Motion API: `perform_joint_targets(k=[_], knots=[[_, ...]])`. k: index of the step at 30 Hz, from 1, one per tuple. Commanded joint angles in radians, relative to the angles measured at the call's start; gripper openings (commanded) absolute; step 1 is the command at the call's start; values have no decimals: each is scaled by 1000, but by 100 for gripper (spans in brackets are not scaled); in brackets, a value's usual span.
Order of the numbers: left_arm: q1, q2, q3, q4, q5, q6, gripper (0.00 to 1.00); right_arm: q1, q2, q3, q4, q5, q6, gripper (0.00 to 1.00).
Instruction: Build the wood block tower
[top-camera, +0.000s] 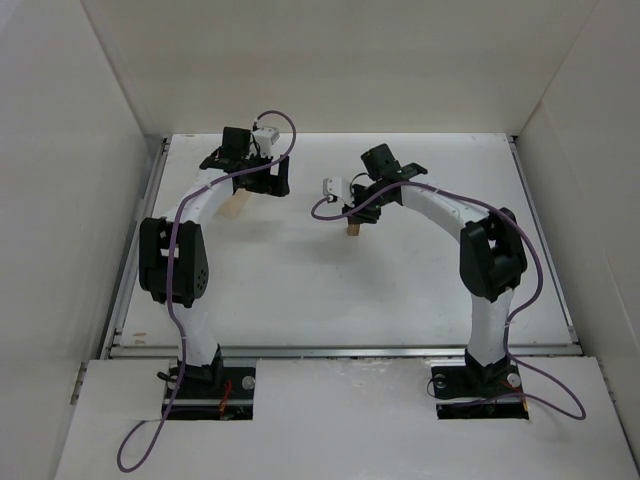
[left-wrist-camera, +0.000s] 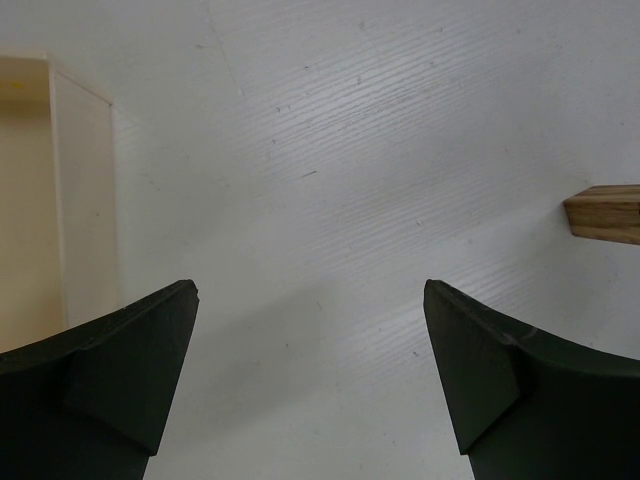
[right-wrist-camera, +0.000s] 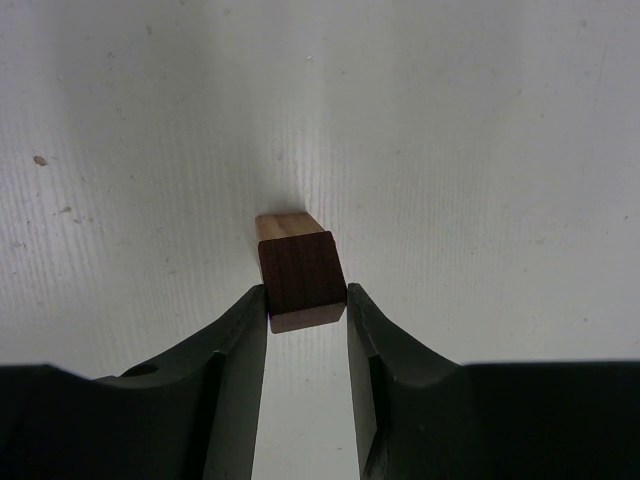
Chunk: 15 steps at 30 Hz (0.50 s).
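Table (top-camera: 400, 290): white, walled.
Right gripper (right-wrist-camera: 306, 290): pinches dark cube (right-wrist-camera: 300, 268), likely for stacking; tan cube (right-wrist-camera: 285, 226) touching at 12 o'clock.
Left gripper (left-wrist-camera: 310, 290): spread, idle.

Dark reddish-brown cube (right-wrist-camera: 302, 272) between the black fingers (right-wrist-camera: 235, 350) of the right gripper (right-wrist-camera: 306, 292), light tan cube (right-wrist-camera: 285, 225) just beyond their tips, over a white, faintly streaked table (right-wrist-camera: 480, 150)

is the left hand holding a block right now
No, the left hand is open, its fingers spread wide over the table with nothing between them.
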Motion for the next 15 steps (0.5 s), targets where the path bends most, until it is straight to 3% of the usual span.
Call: perform_joint_targets(k=[1, 15], knots=[[2, -8, 32, -3, -5, 10, 95, 8, 0, 0, 37, 6, 4, 5], [2, 1, 32, -13, -5, 10, 95, 8, 0, 10, 37, -22, 13, 5]])
